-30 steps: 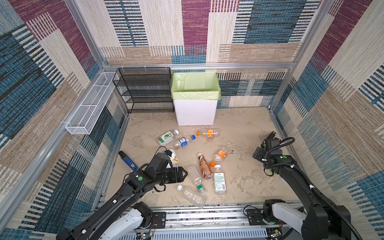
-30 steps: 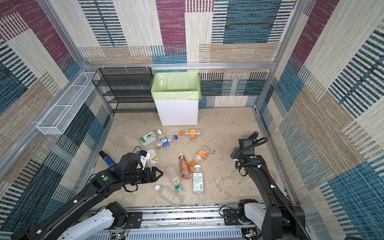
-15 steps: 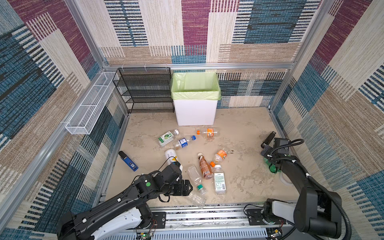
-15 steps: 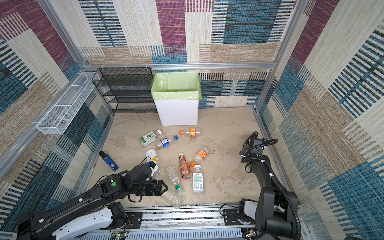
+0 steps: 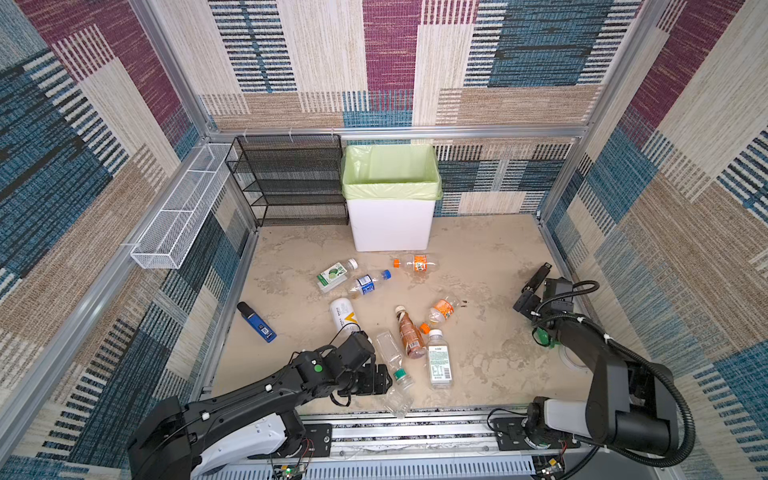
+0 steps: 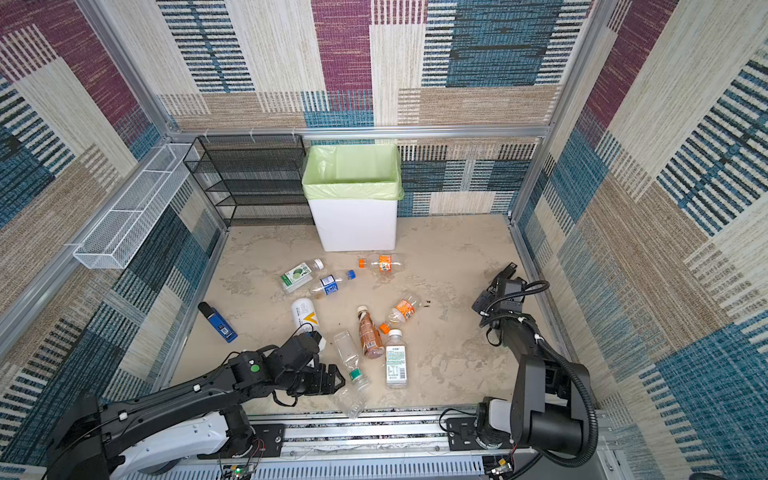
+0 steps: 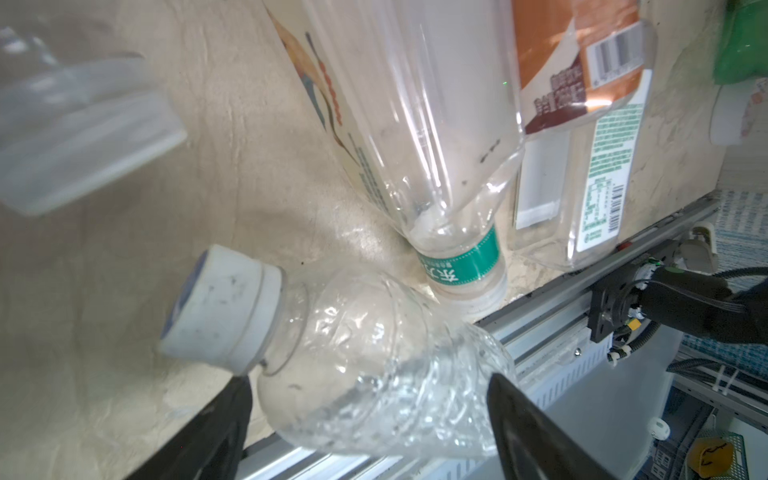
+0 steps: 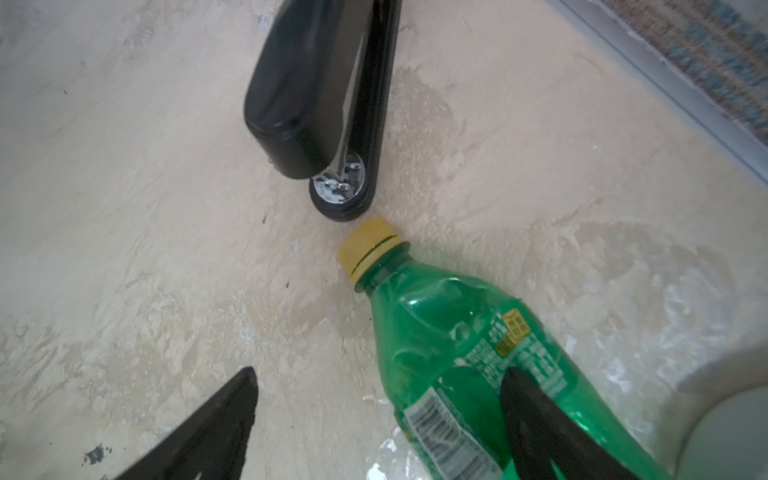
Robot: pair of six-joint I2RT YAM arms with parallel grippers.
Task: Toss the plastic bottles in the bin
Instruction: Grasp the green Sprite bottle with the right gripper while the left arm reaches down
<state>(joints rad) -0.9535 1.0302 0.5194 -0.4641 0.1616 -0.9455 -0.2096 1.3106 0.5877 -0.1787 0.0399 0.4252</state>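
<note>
The bin (image 5: pixel 390 226), white with a green liner, stands at the back. Several plastic bottles lie on the floor in both top views, among them a brown one (image 5: pixel 409 337), an orange-labelled one (image 5: pixel 419 262) and a blue-capped one (image 5: pixel 368 284). My left gripper (image 7: pixel 370 377) is open, its fingers astride a crumpled clear bottle (image 7: pixel 374 374) with a white cap, at the front rail (image 5: pixel 398 400). My right gripper (image 8: pixel 380 370) is open over a green bottle (image 8: pixel 469 353) with a yellow cap, near the right wall (image 5: pixel 544 337); one finger (image 8: pixel 536 419) lies across its label.
A black stick-like gadget (image 8: pixel 316 91) lies just past the green bottle's cap (image 5: pixel 539 275). A blue-and-black device (image 5: pixel 257 322) lies at the left. A black mesh rack (image 5: pixel 291 183) and a white wire basket (image 5: pixel 178 216) are at the back left. The metal rail (image 5: pixel 415 428) borders the front.
My left gripper has come forward and down to the crumpled bottle, its jaws wider. My right gripper has shifted toward the right wall, onto the green bottle.
</note>
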